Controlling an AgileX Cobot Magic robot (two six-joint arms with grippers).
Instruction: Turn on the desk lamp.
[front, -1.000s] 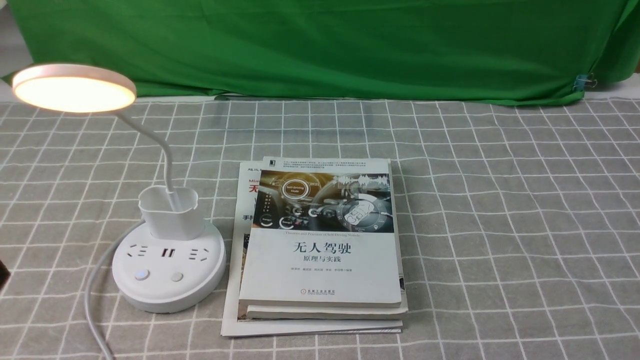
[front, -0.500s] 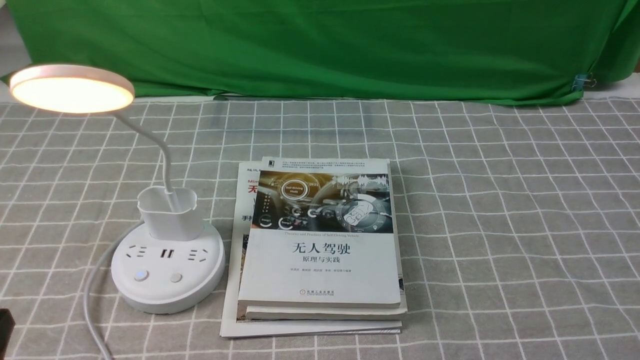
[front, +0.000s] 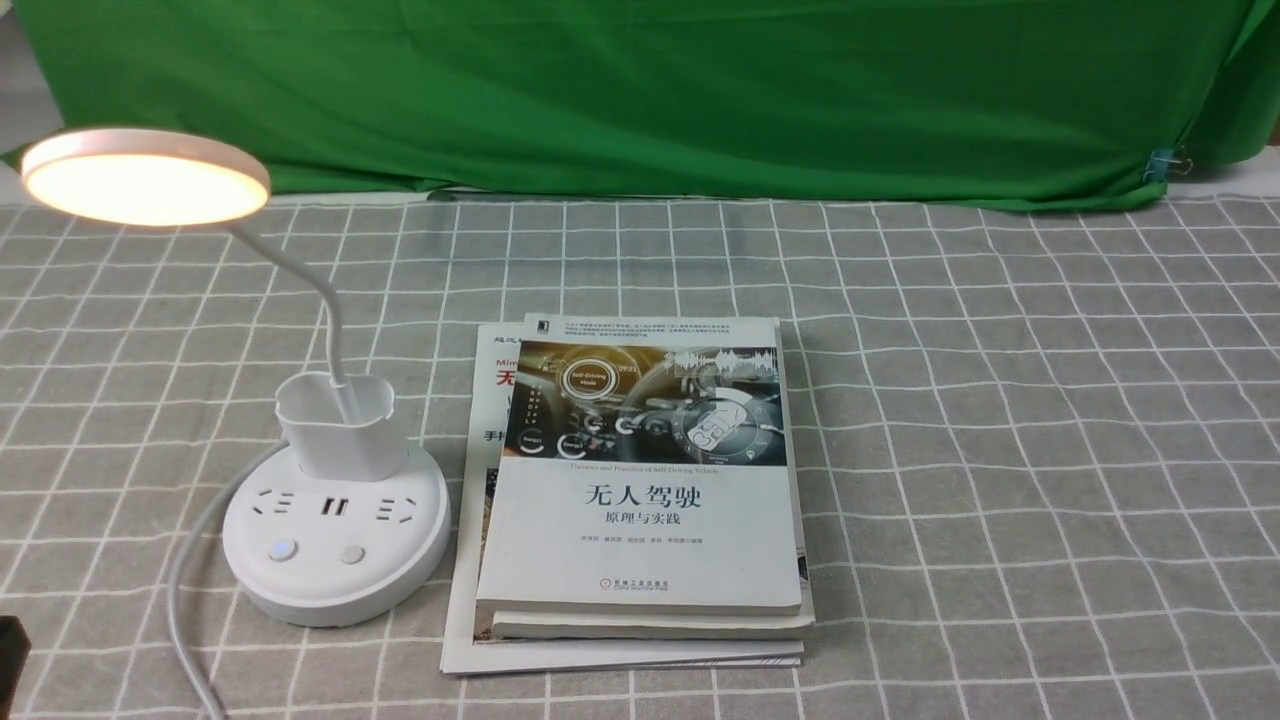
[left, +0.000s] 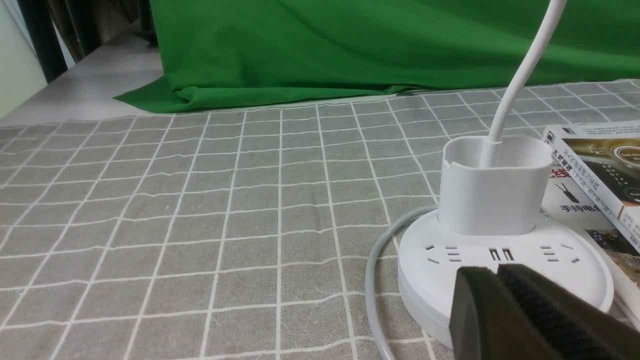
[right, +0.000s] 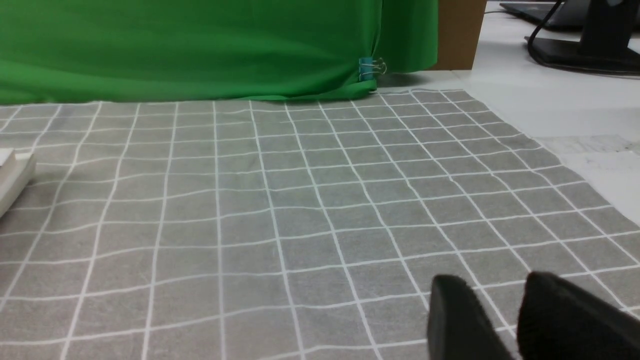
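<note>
The white desk lamp stands at the left of the table. Its round disc head glows warm and lit. Its thin neck runs down into a small cup on the round base, which has sockets and two buttons. In the left wrist view the base and cup are close ahead. My left gripper is shut and empty, its tips in front of the base's near part, hiding the buttons. My right gripper is open and empty above bare cloth.
A stack of books lies right beside the lamp base. The lamp's grey cable curves off the base toward the table's front left. A green backdrop hangs along the far edge. The grey checked cloth covers the table.
The dark edge of my left gripper at the front view's far left has dropped lower. The lamp head swayed slightly and stays lit.
</note>
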